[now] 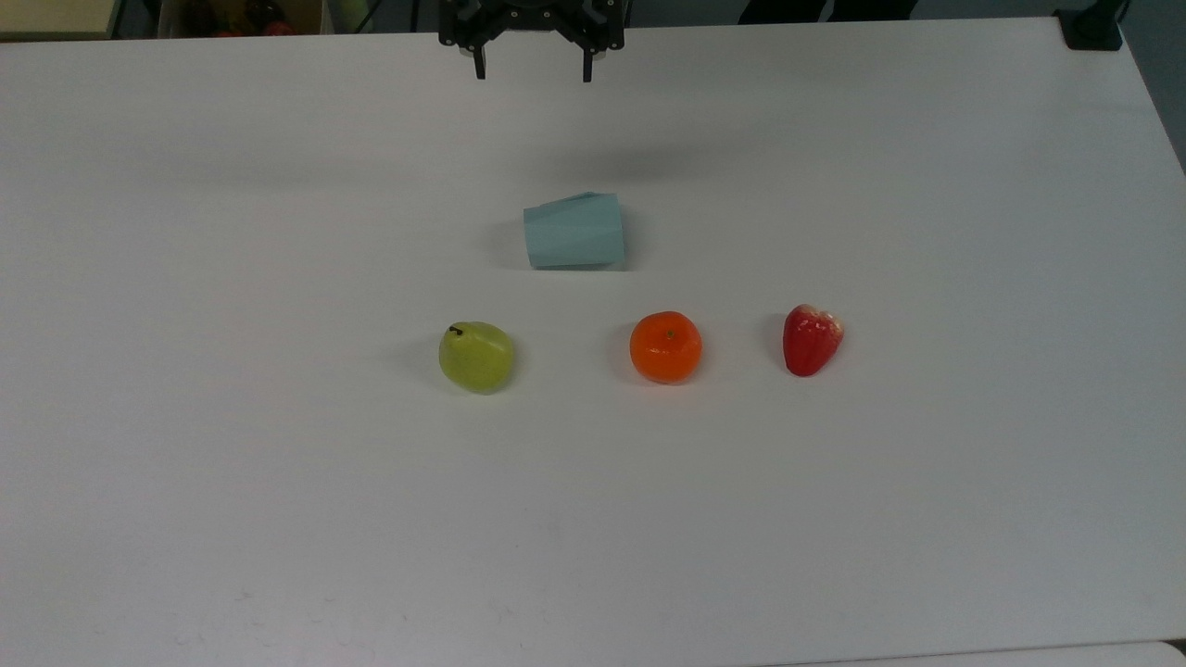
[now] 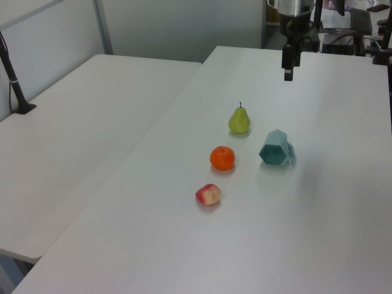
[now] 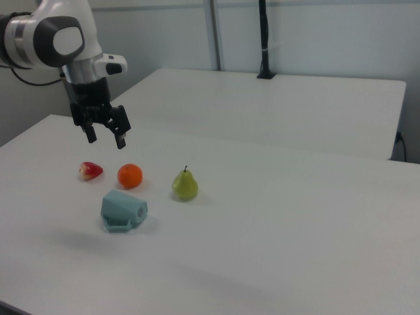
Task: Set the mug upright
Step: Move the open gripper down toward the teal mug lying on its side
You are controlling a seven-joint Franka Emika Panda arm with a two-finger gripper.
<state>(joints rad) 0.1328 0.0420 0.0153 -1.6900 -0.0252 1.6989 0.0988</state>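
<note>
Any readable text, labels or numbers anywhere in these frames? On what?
None readable. The pale blue faceted mug, green pear, orange, red strawberry-like fruit, white table and the robot's black hand all carry no visible print.

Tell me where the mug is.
The mug lies on its side mid-table in the top view, behind the gap between pear and orange.

Open white table (image 1: 278, 519) surrounds the tipped mug (image 1: 574, 232) on its far, left & right sides in the top view. Near side: pear (image 1: 476, 356), orange (image 1: 665, 346) & red fruit (image 1: 812, 339) form a row (gaps betw. each). Spread-fingered gripper (image 1: 533, 67) hangs above, unobstructed.
</note>
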